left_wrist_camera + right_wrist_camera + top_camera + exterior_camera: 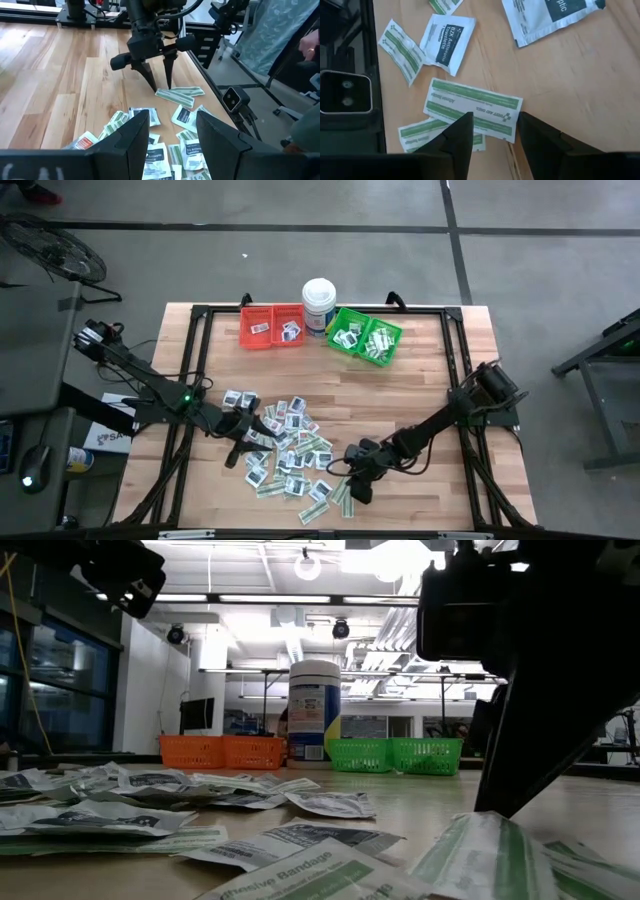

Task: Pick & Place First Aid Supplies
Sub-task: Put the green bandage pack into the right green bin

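Down at the near edge of the table, your right gripper [357, 488] stands with its fingers parted over a long green-and-white bandage strip [472, 108], the tips either side of the strip's end and nothing yet lifted, as far as the wrist view shows. Your left gripper [240, 448] hovers at the left fringe of the pile, fingers likewise spread and empty.

Around both lies the heap of first aid supplies [285, 445]: square white packets and green strips scattered loose across the middle of the wooden table [420, 385]. Farther back, the red bin [271, 326] holds only a couple of white packets and the green bin [364, 337] a few strips, with the white tub [319, 303] between them.

You are early on, by my reading: a handful sorted, dozens left.
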You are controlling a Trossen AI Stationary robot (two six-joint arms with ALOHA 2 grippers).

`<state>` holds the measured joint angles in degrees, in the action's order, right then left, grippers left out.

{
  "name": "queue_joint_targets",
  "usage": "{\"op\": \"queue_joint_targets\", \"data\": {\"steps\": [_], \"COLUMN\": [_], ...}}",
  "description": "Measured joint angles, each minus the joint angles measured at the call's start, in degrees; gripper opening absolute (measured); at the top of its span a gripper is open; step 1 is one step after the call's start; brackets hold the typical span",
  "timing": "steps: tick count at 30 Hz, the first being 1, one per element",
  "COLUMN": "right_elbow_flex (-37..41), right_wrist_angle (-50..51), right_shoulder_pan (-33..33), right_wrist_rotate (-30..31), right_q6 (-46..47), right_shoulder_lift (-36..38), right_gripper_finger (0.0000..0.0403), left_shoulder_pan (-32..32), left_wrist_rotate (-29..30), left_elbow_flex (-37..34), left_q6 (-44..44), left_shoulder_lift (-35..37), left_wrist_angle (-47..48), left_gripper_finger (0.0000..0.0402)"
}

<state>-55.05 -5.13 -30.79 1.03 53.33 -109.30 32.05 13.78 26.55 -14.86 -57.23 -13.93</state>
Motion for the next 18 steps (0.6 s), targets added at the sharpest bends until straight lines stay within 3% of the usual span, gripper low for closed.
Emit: {"op": "queue_joint_targets", "data": {"steps": [6, 16, 18], "right_elbow_flex": [-0.07, -0.05, -0.04], "right_wrist_angle": [-0.27, 1.49, 1.68], "right_shoulder_pan": [0.02, 0.04, 0.04], "right_wrist_rotate": [-0.50, -0.09, -0.29], "right_q6": [2.01, 2.82, 2.99], "right_shoulder_lift": [-0.45, -0.55, -0.57], "right_gripper_finger": [0.0124, 0.0011, 0.0004], "left_shoulder_pan": [-0.07, -0.07, -0.07], "left_wrist_rotate": [-0.03, -0.15, -0.15], "left_elbow_flex": [0.00, 0.00, 0.00], "left_q6": [0.01, 0.01, 0.01], "left_shoulder_lift": [0.00, 0.00, 0.00], "left_wrist_angle": [-0.02, 0.44, 0.42], "left_gripper_finger": [0.0162, 0.0162, 0.0162]}}
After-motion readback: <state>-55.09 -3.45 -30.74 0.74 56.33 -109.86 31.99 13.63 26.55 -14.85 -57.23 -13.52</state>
